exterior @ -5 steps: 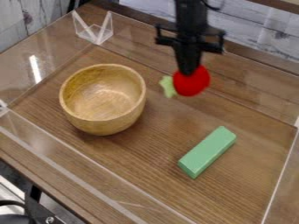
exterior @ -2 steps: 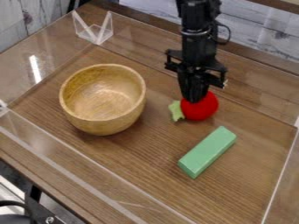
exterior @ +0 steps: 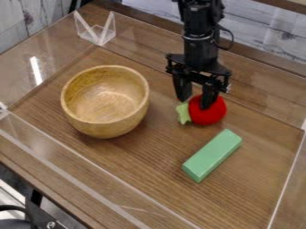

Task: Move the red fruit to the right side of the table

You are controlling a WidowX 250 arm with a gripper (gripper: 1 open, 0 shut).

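Looking from the near edge outward, we take the wooden bowl [exterior: 104, 125] as our landmark. Nearest to us, below and to the left of the bowl in our view, we see a black cable [exterior: 14, 210] by the edge of the brown wood-grain tabletop [exterior: 125, 183]. Below and to the right of the bowl, we find the green rectangular block [exterior: 212, 156], lying slantwise, its upper end pointing away from us and to the right. The bowl itself sits upright, and we see its pale inside.

To the right of the bowl, well apart from it and beyond the green block, we see the red strawberry-like toy [exterior: 208, 111] on the tabletop. It lies on its side, with its green leafy cap [exterior: 183, 113] turned toward the bowl. Over the toy, also to the right of the bowl, we see the black gripper [exterior: 199, 95] pointing down, its jaws spread apart. The tips are close to the toy, and we cannot tell whether they touch it. Farther off, beyond the bowl, we make out a clear pointed plastic piece [exterior: 96, 29], and behind that, the clear acrylic wall [exterior: 57, 11].
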